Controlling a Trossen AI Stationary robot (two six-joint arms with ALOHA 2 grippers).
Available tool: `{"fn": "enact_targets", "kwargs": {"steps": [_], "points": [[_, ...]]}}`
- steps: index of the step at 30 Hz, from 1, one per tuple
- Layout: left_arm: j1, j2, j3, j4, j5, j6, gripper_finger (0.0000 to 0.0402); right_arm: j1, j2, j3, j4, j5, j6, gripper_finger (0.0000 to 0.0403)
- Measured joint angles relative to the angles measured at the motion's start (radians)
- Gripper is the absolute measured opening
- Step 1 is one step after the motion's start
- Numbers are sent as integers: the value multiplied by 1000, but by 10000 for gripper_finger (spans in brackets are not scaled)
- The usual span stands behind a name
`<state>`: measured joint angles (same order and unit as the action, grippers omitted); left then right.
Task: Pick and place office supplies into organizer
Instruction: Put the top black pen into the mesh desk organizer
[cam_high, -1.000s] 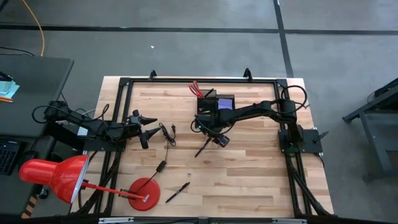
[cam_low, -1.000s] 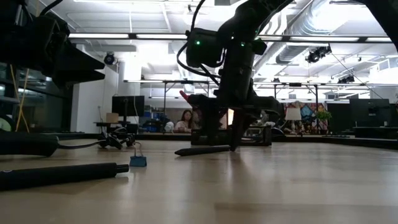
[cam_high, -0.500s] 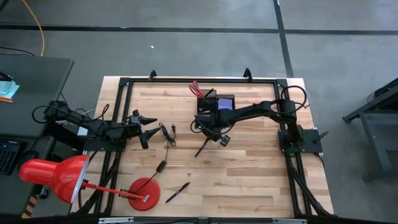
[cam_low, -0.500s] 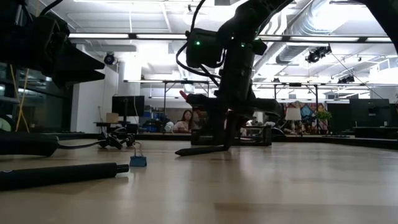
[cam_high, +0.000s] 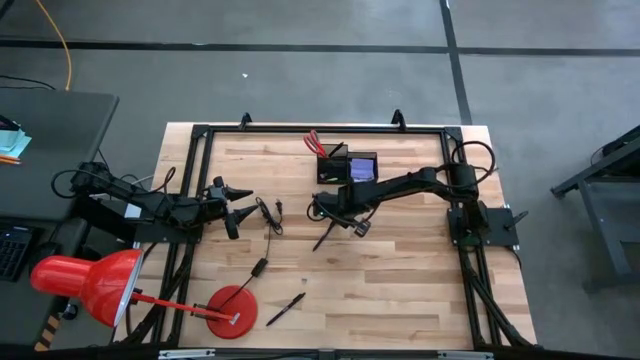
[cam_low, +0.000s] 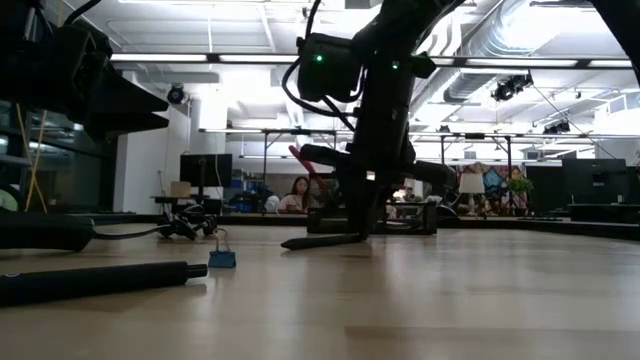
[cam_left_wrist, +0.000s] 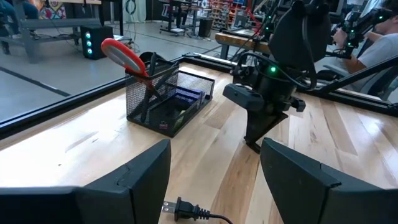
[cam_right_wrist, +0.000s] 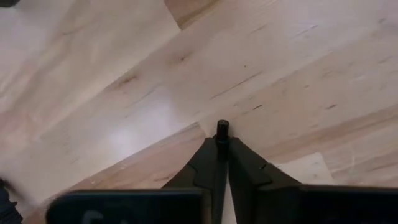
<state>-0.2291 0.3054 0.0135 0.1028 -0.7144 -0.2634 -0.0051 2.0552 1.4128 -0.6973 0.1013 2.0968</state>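
Observation:
A slim black pen (cam_high: 323, 238) lies aslant on the wood in front of the black mesh organizer (cam_high: 346, 166). The organizer holds the red-handled scissors (cam_high: 313, 142) upright in its cup and the purple sticky-note pad (cam_high: 362, 168) in its tray. My right gripper (cam_high: 336, 210) stands over the pen's far end, shut on it. A second black pen (cam_high: 285, 308) lies near the table's near edge. My left gripper (cam_high: 236, 205) waits open at the table's left side, touching nothing. The white packet and the yellow piece do not show. My right gripper (cam_right_wrist: 222, 142) pinches the pen's far end (cam_right_wrist: 222, 129) between its two fingers, only the tip showing past them. The fingers come from above, pointing down at the table. In the low view the pen (cam_low: 320, 241) lies nearly flat, its other end (cam_low: 287, 245) on the wood.
A thin black cable (cam_high: 268, 216) with a plug runs between my left gripper and the pen. The red lamp base (cam_high: 232, 311) and lamp head (cam_high: 88, 283) sit at the near left. Bare wood spreads right of the pen and along the near side.
My right gripper has turned a little in place and now stands at the pen's far end. The pen has stayed in about the same place on the wood.

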Motion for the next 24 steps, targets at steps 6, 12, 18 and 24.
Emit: {"fn": "enact_targets", "kwargs": {"steps": [6,12,18,24], "points": [[0,0,0,0,0,0,232,0,0,0,3,1,-11,7],[0,0,0,0,0,0,232,5,0,0,7,17,-15,3],[0,0,0,0,0,0,232,6,-4,0,19,50,-145,0],[0,0,0,0,0,0,232,6,-11,-1,26,51,-168,2]]}}
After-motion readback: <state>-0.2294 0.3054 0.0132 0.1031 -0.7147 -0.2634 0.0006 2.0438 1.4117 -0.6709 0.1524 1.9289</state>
